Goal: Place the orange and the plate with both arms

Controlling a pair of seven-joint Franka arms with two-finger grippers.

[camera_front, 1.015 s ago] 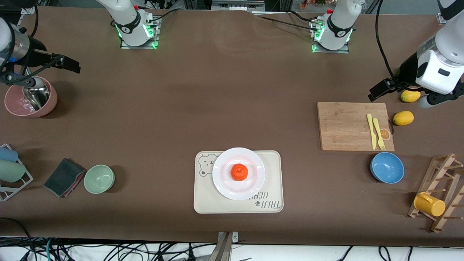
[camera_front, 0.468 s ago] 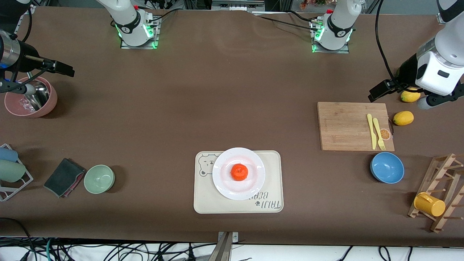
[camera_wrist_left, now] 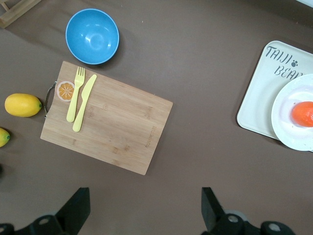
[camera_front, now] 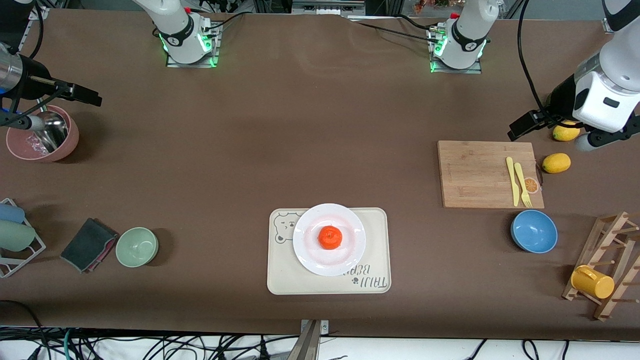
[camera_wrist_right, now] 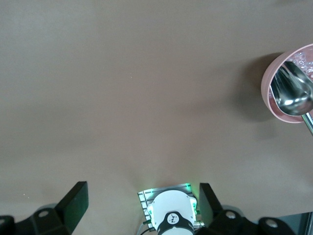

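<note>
Matt brown table [camera_front: 310, 125], cloth-like. Wooden grained board [camera_front: 480, 172] with yellow plastic cutlery [camera_front: 519, 181]; glossy white plate [camera_front: 307, 252] under dimpled orange [camera_front: 330, 237]. Shiny metal ladle [camera_wrist_right: 292, 92] in pink bowl [camera_front: 66, 145].

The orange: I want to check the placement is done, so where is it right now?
In the front view the orange sits in the middle of the plate, which rests on the bear-print tray near the table's front edge.

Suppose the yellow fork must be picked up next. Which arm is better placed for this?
Left. The left end effector hangs open close to the cutting board with the fork. The right end effector, also open, is near the pink bowl at the right arm's end.
</note>
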